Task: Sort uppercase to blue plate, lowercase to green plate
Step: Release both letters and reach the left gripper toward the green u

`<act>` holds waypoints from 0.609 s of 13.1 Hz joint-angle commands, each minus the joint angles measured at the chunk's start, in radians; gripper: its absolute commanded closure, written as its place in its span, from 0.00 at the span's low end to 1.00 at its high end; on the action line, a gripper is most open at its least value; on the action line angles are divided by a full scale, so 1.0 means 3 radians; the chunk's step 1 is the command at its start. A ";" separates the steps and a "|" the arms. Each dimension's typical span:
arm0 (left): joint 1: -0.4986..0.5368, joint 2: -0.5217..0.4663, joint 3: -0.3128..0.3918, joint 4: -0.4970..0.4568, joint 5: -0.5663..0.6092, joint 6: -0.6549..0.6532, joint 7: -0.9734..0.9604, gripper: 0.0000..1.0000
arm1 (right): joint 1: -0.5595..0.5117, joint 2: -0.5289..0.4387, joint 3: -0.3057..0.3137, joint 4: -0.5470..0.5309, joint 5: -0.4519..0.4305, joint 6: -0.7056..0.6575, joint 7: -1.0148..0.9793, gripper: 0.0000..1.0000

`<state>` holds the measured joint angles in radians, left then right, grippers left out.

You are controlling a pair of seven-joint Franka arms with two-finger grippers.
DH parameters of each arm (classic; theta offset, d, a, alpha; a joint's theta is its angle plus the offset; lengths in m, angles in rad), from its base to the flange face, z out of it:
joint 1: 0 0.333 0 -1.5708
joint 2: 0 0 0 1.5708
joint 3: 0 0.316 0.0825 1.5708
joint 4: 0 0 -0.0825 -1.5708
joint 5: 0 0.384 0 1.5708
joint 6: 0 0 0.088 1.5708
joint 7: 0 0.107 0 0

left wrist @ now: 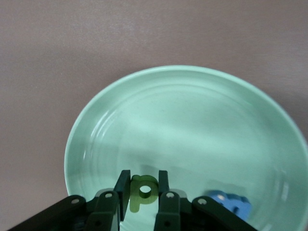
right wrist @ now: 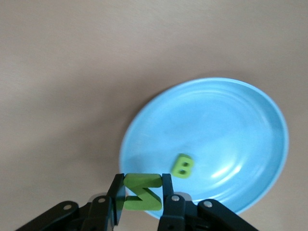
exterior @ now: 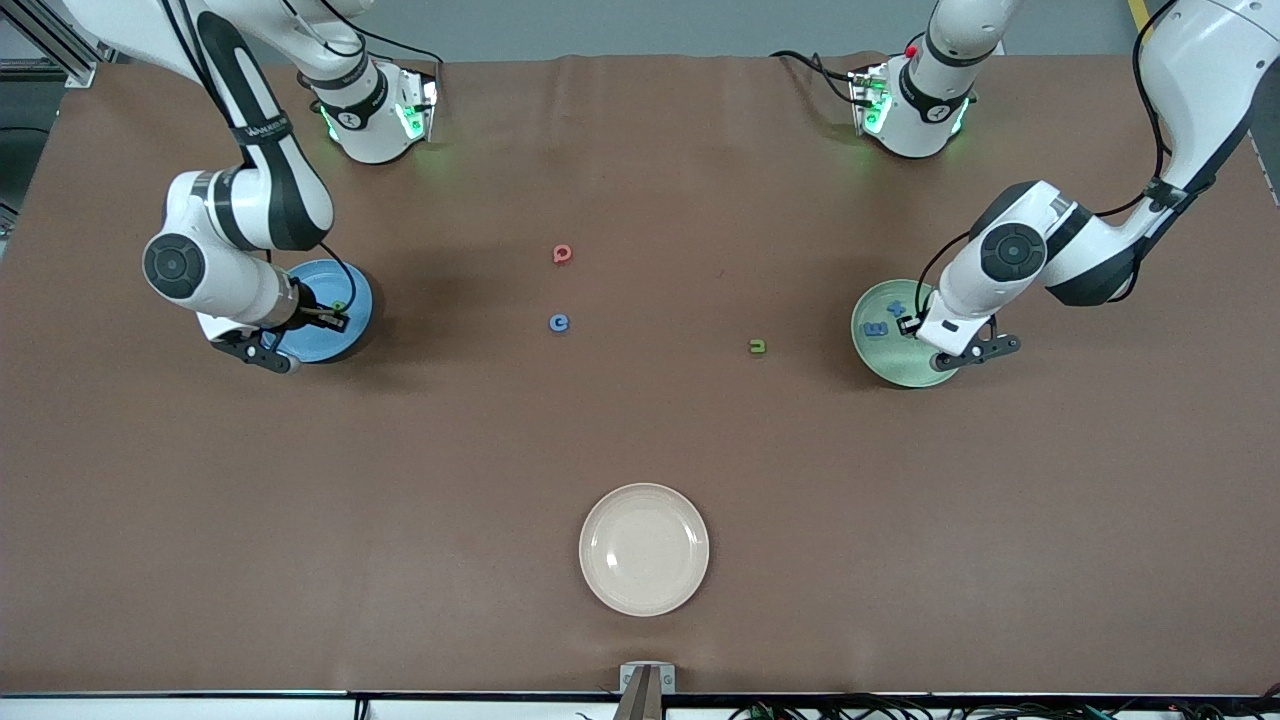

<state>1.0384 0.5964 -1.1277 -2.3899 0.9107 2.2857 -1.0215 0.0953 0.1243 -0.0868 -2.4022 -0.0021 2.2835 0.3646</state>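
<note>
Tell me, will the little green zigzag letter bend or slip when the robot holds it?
The flat green zigzag letter probably stays stiff: pinched in the right end effector, it keeps its sharp shape. It looks light, being tiny beside the round blue plate. Its smooth edges might slip slightly.

Colours we see on the brown counter (exterior: pixel 640 420)

We find a medium blue plate (right wrist: pixel 231 125) bearing a bright green B (right wrist: pixel 182 166), a pale mint green plate (left wrist: pixel 192 125) bearing a blue m (left wrist: pixel 231 204), and a plain cream plate (exterior: pixel 644 549). Black grippers pinch a green zigzag letter (right wrist: pixel 142 192) and an olive-green p (left wrist: pixel 143 190). Loose letters: red (exterior: pixel 562 254), blue (exterior: pixel 559 322), green (exterior: pixel 757 347).
</note>
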 commanded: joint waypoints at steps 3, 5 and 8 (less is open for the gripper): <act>0.0026 0.0078 0.0082 -0.0077 0.0201 0.0117 0.0025 0.81 | -0.0393 -0.0297 0.0054 -0.0567 -0.0182 0.0460 -0.0452 0.99; 0.0026 0.0073 0.0082 -0.0082 0.0201 0.0117 0.0020 0.50 | -0.0634 -0.0271 0.0054 -0.0746 -0.0187 0.0839 -0.0805 0.99; 0.0031 0.0032 -0.0009 -0.0062 0.0191 0.0102 -0.0016 0.12 | -0.0768 -0.0240 0.0059 -0.0838 -0.0187 0.1014 -0.0939 0.98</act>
<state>1.0417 0.6176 -1.1071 -2.4001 0.9515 2.3043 -1.0201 -0.1107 0.0802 -0.0868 -2.6167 -0.0427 2.5615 0.0953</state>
